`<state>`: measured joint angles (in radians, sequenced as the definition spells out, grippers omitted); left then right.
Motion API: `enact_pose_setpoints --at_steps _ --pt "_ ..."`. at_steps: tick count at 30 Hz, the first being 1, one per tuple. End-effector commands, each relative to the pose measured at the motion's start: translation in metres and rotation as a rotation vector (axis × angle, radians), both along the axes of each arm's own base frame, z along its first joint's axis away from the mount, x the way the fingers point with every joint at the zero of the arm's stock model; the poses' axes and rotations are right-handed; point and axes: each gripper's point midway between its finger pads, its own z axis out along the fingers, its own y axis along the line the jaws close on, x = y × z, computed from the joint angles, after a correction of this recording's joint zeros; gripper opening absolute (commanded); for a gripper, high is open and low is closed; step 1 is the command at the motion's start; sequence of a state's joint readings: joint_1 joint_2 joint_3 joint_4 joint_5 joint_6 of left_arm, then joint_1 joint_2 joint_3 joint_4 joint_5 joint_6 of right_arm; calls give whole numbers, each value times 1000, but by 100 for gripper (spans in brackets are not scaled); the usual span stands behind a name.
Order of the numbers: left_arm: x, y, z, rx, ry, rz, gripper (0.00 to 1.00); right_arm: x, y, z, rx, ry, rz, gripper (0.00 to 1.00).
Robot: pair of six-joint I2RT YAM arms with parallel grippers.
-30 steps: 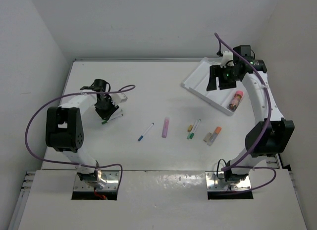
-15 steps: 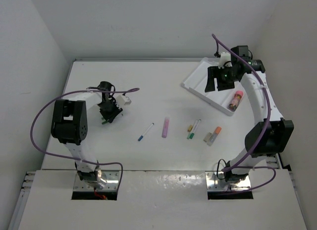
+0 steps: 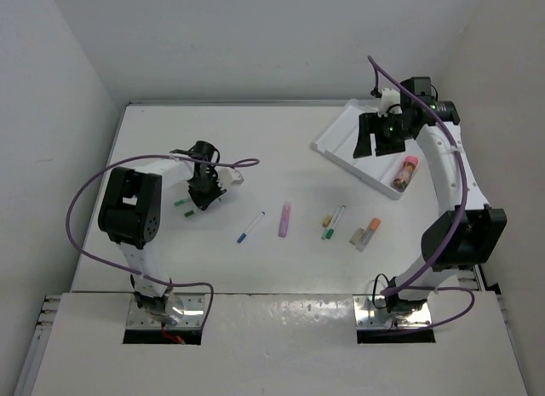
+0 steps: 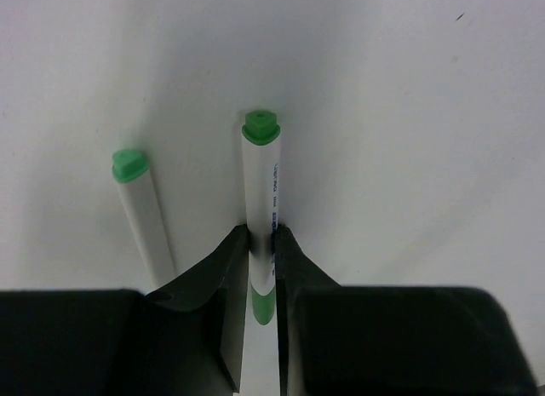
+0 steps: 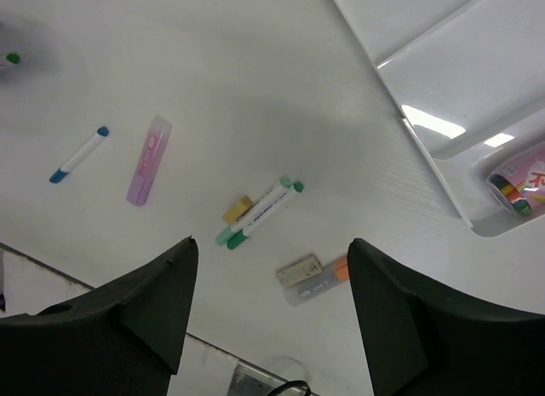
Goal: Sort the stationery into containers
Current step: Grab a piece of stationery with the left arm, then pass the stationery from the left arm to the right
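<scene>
1. Nearest the arm bases, a loose row of stationery lies across the middle of the white table (image 3: 255, 149). From left to right it holds a blue-tipped pen (image 3: 250, 227), a lilac stick (image 3: 284, 218), and a tan eraser (image 3: 326, 219) touching a pair of green-ended pens (image 3: 335, 221) that lie side by side. Last come a beige eraser (image 3: 357, 236) and, against it, an orange-tipped marker (image 3: 369, 232).
2. Faint print runs along the lilac stick and the paired pens, but it is too small to read in either view.
3. Just beyond the row, on the left, the left gripper (image 4: 261, 236) is clamped on a green-capped pen (image 4: 261, 170), with a finger pressed to each side of its white barrel. Blue lettering runs down that barrel; I cannot make it out.
4. A second green-capped pen (image 4: 140, 204) lies just beside the held one, roughly parallel and outside the grip. Its lower end is hidden behind a finger.
5. A purple cable (image 3: 85, 209) loops out from the left arm over the table's left side.
6. Farthest back, at the right rear, the white tray (image 3: 339, 142) sits at an angle, divided into long compartments. A thick pink tube (image 3: 407, 172) lies in the compartment at its right end. The tube's striped, colourful label is cut off at the frame edge and is unreadable.
7. The right gripper (image 3: 375, 139) hangs above the tray with its fingers wide apart and nothing between them — in the overhead view it covers part of the tray.
</scene>
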<state>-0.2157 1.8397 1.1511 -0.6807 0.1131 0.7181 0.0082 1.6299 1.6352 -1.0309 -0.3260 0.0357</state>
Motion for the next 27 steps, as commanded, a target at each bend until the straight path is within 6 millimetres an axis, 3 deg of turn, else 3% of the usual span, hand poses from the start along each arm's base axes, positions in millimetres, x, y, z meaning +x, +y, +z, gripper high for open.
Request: enact_pose_setpoints --at_steps 1,5,8,9,10,11,12,13,15,17,18,19,21,23,24,26,27 --pt "-11 -24 -19 -34 61 -16 17 0 -8 32 11 -92 -7 70" --pt "-11 -58 14 -161 41 -8 5 -9 -14 65 -33 -234 45 70" --pt "-8 -98 64 -362 42 -2 0 -17 -10 88 -55 -366 98 69" --pt "-2 -109 92 -418 16 -7 0 -17 -5 96 -63 -423 126 69" --pt "-1 -119 107 -467 16 -6 0 -20 4 92 -82 -450 188 68" --pt "-4 -133 124 -546 40 7 0 -29 9 103 -100 -511 225 68" --pt "0 -142 150 -598 10 4 0 -31 24 112 -111 -580 290 67" --pt "-1 -150 163 -637 7 3 0 -34 29 104 -156 -613 369 67" --pt "-6 -165 197 -741 4 22 0 -50 53 118 -194 -744 505 67" --pt "-12 -177 220 -813 38 112 0 -63 67 106 -271 -813 666 65" --pt "-12 -180 236 -850 11 131 0 -72 83 118 -295 -906 736 64" --pt "-16 -183 243 -875 17 150 0 -77 91 110 -345 -949 818 62" --pt "-28 -193 268 -982 68 196 0 -88 117 114 -398 -1086 952 59" --pt "-44 -202 276 -1056 186 222 0 -94 139 123 -423 -1204 1031 58" --pt "-46 -206 280 -1084 218 215 0 -108 159 124 -415 -1261 1111 57" --pt "-65 -214 283 -1153 417 232 0 -118 179 112 -466 -1334 1244 57" --pt "-63 -216 289 -1205 415 196 0 -131 200 114 -460 -1413 1309 57"
